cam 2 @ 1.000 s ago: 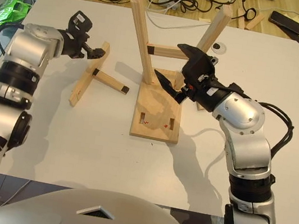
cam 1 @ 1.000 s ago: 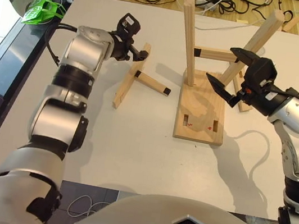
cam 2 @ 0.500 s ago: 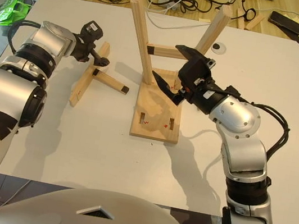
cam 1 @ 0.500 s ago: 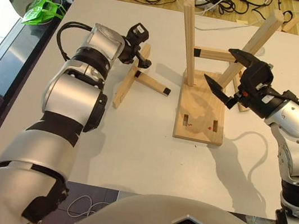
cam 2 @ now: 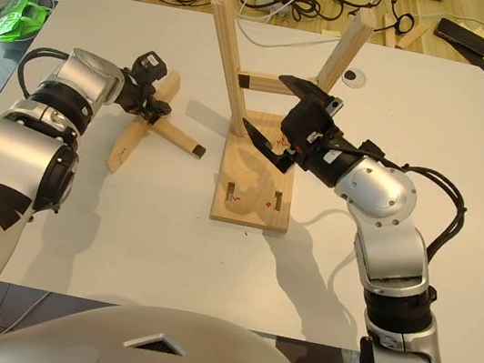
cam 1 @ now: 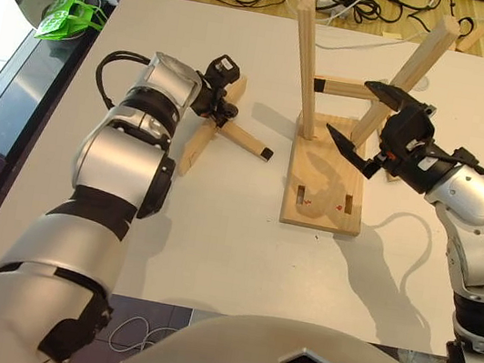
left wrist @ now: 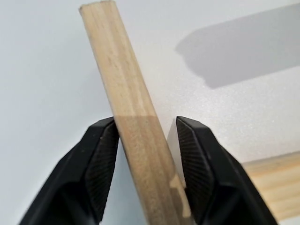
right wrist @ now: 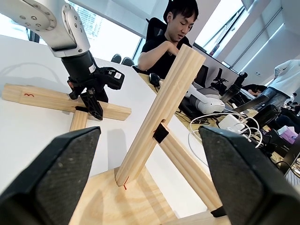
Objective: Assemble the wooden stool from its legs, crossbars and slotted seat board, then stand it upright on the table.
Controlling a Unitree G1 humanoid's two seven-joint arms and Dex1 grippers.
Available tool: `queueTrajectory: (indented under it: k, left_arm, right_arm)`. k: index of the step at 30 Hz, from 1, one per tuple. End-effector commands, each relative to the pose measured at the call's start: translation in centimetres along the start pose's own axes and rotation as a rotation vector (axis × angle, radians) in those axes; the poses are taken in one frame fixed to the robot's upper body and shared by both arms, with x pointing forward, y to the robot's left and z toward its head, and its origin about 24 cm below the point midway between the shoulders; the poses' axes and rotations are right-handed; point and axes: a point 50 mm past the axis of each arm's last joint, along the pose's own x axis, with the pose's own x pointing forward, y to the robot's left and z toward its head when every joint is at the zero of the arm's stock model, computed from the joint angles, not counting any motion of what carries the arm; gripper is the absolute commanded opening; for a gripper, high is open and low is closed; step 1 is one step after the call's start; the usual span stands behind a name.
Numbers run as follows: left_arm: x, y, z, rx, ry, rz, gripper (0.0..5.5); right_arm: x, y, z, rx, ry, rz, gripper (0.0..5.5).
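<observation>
Assembly half done
Left gripper point(cam 1: 227, 108) pinches pale wooden leg-and-crossbar piece point(cam 1: 195, 145), likely for fitting; right gripper point(cam 1: 348, 107) hovers spread over slotted wooden seat board point(cam 1: 321, 205).

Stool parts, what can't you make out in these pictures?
Left wrist view: loose leg runs off the bottom edge, so its length is unseen.
Eye views: right gripper hides the tilted leg's foot on the seat board.
Right wrist view: bottom edge cuts off the seat board's slots.
</observation>
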Motion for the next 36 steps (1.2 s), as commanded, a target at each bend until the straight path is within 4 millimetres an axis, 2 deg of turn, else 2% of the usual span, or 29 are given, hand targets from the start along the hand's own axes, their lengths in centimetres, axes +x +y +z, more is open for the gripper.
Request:
queueTrajectory:
  k: [1, 5, 10, 13, 18, 20, 24, 27, 29, 32, 36]
  left_arm:
    - [0.0, -0.1, -0.3, -0.012, 0.013, -0.018, 1.54]
    - [0.0, -0.1, -1.0, -0.001, 0.038, -0.046, 1.09]
    - [-0.3, 0.5, -1.8, 0.042, 0.071, -0.056, 1.04]
    - [-1.5, 1.9, -1.8, 0.016, 0.034, -0.022, 1.04]
    - [-6.6, 6.4, -0.9, -0.167, -0.169, 0.074, 1.04]
    - [-8.8, 7.7, -0.3, -0.228, -0.275, 0.104, 1.04]
    - [-14.0, 8.7, 3.3, -0.271, -0.626, 0.213, 1.04]
    - [-18.2, 7.4, 6.1, -0.323, -0.968, 0.275, 1.04]
    - [-20.1, 5.8, 7.4, -0.374, -1.179, 0.279, 1.04]
    - [-20.4, 2.7, 8.6, -0.474, -1.394, 0.191, 1.04]
    - [-20.0, -0.7, 9.6, -0.650, -1.555, 0.036, 1.04]
  right_arm:
    - [-0.1, 0.2, -0.2, -0.008, 0.010, 0.008, 3.89]
    - [-0.1, 0.3, -0.3, -0.009, 0.009, 0.008, 3.89]
    - [0.0, 0.4, -0.3, -0.009, 0.005, 0.006, 3.89]
    - [0.0, 0.3, -0.3, -0.006, 0.003, -0.001, 3.89]
    - [-0.4, -0.8, 0.6, 0.072, -0.045, -0.037, 3.89]
    - [-0.6, -1.1, 0.9, 0.112, -0.058, -0.033, 3.63]
    - [-0.3, -0.8, 1.3, 0.175, -0.051, 0.042, 2.98]
    - [0.1, -0.4, 1.7, 0.196, -0.041, 0.142, 2.59]
    - [0.5, 0.0, 2.1, 0.219, -0.042, 0.239, 2.17]
    - [1.8, 1.0, 3.5, 0.262, -0.065, 0.412, 1.68]
    - [6.0, 1.7, 7.1, 0.351, -0.215, 0.534, 0.95]
